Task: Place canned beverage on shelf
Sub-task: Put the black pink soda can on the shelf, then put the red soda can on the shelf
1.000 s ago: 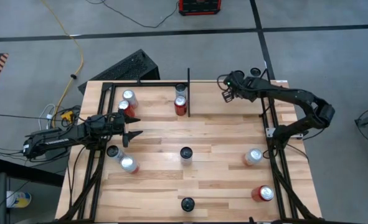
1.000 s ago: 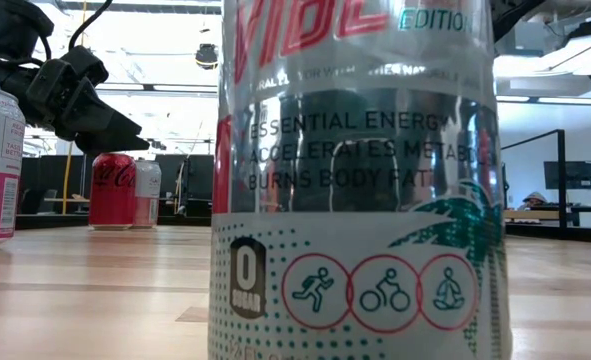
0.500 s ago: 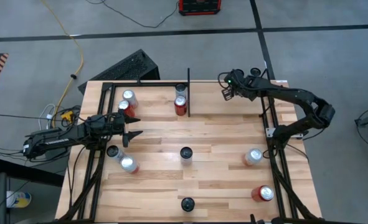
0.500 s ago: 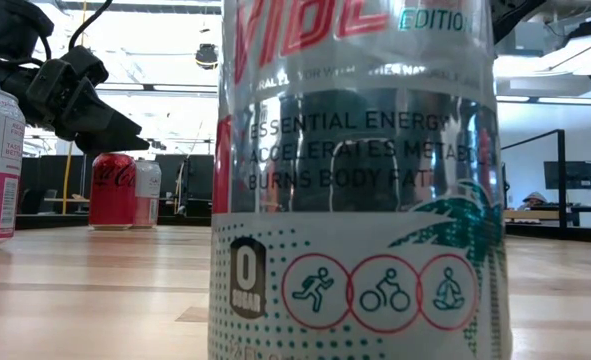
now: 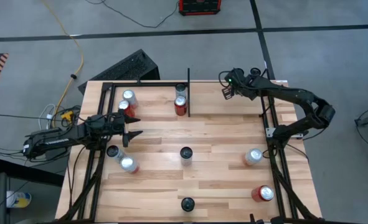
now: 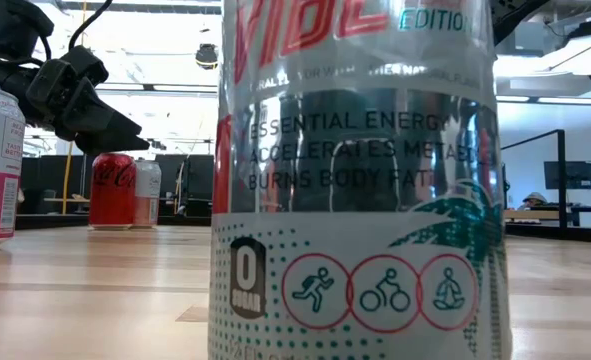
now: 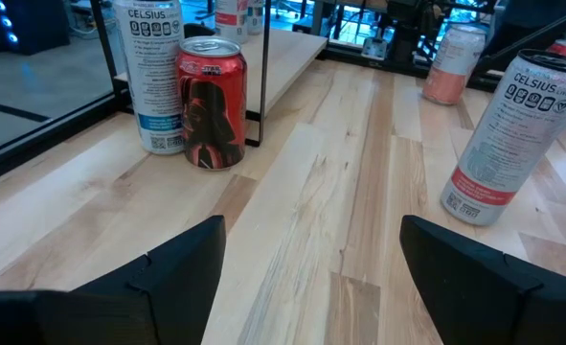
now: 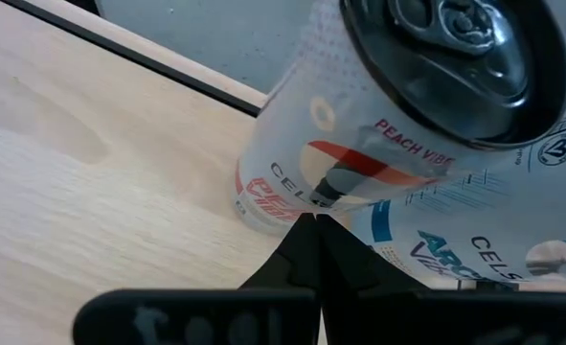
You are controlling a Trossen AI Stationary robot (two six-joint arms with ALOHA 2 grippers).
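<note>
Right pincer (image 5: 226, 93) shut, empty, beside white can (image 8: 397, 125) at shelf (image 5: 233, 118) corner. Left pincer (image 5: 134, 134) wide, idle.

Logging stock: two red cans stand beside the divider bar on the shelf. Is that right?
Not quite: only one is red. The left wrist view shows a red can and a white Celsius can standing beside the divider bar.

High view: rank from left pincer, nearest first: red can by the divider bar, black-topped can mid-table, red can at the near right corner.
Measured from the left pincer:
1. Black-topped can, mid-table, to its right.
2. Red can by the divider bar, toward the back; only slightly farther.
3. Red can, near right corner, clearly farthest.
</note>
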